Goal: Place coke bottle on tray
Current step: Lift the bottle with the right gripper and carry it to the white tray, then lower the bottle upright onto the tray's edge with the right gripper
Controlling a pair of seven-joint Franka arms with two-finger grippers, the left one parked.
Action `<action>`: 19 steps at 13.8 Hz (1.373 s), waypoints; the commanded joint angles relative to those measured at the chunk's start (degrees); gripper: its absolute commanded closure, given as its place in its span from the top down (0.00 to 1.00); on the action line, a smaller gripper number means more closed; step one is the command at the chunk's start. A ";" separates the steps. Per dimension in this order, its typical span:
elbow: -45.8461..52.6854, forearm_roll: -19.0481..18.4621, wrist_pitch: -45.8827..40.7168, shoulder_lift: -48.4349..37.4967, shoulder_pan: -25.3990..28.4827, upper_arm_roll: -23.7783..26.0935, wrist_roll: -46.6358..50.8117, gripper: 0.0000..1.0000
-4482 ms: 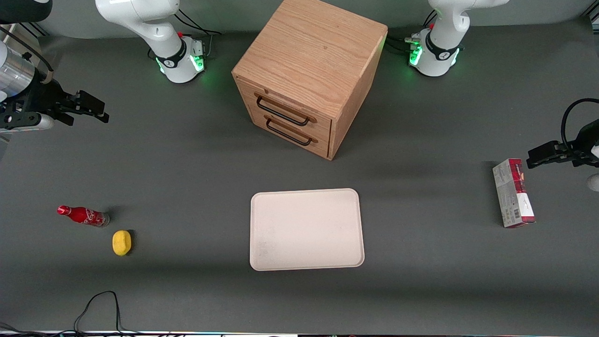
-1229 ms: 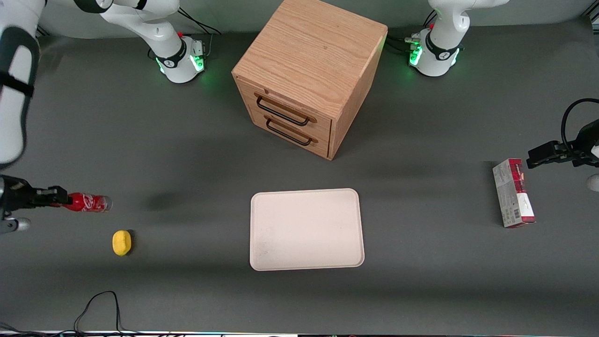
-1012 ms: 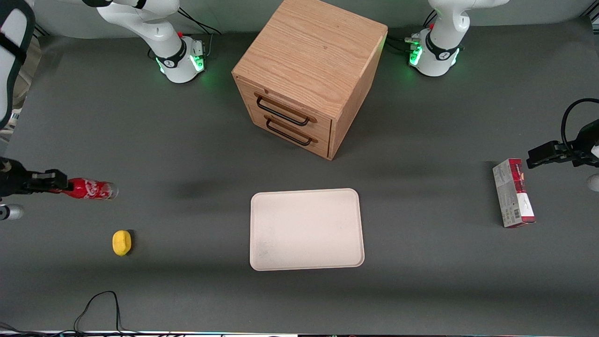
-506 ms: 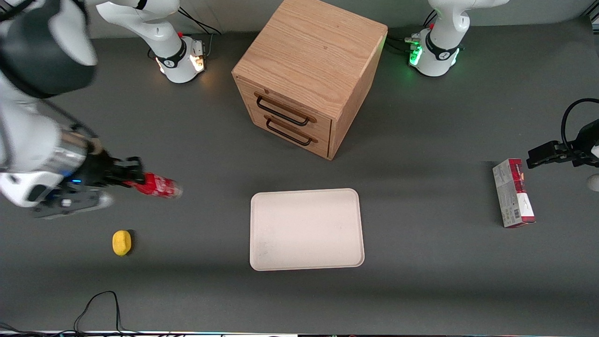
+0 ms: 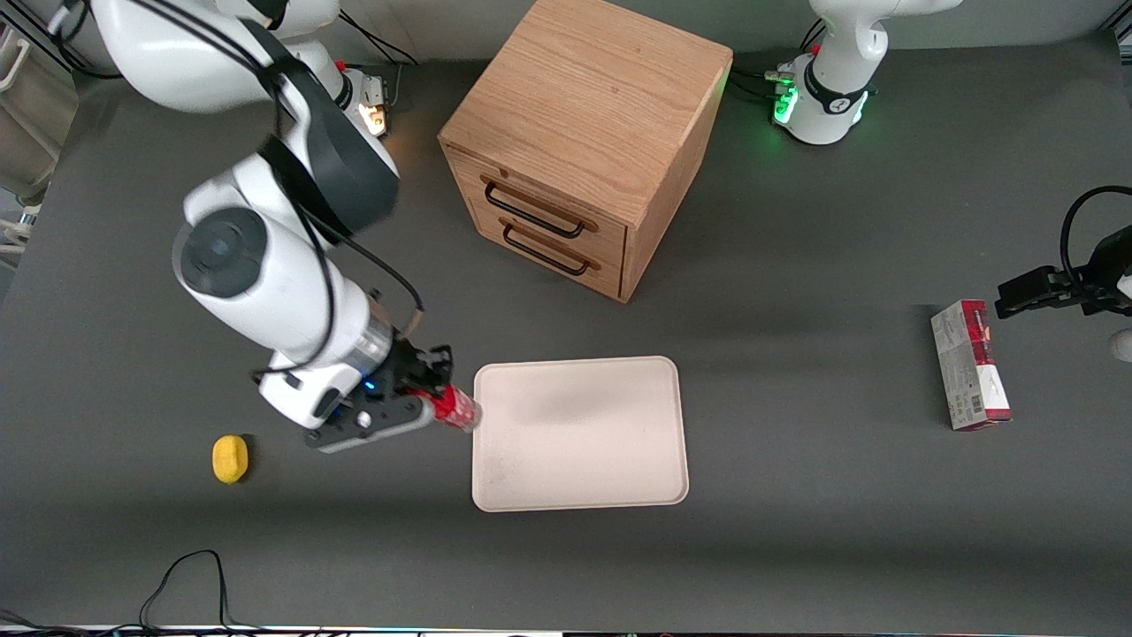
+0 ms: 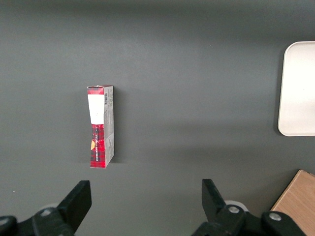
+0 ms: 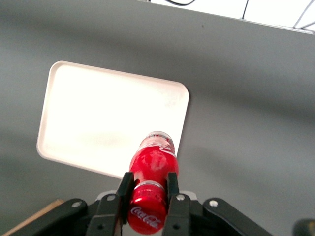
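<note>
My right gripper (image 5: 426,394) is shut on the neck of the red coke bottle (image 5: 456,410) and holds it in the air, upright, its clear base at the edge of the cream tray (image 5: 584,460) that lies in the middle of the table. In the right wrist view the fingers (image 7: 125,189) clamp the bottle (image 7: 154,164) just below its red cap, and the tray (image 7: 98,123) lies below it with its corner under the bottle's base. The tray holds nothing.
A yellow lemon (image 5: 230,459) lies on the table toward the working arm's end. A wooden two-drawer cabinet (image 5: 584,141) stands farther from the front camera than the tray. A red-and-grey carton (image 5: 969,364) lies toward the parked arm's end; it also shows in the left wrist view (image 6: 100,126).
My gripper closed on the bottle where it stood near the lemon, lifted it and carried it toward the tray. It now hangs at the tray's edge.
</note>
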 commanded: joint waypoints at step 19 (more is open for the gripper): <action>0.80 -12.19 15.18 14.58 2.73 0.82 0.63 1.00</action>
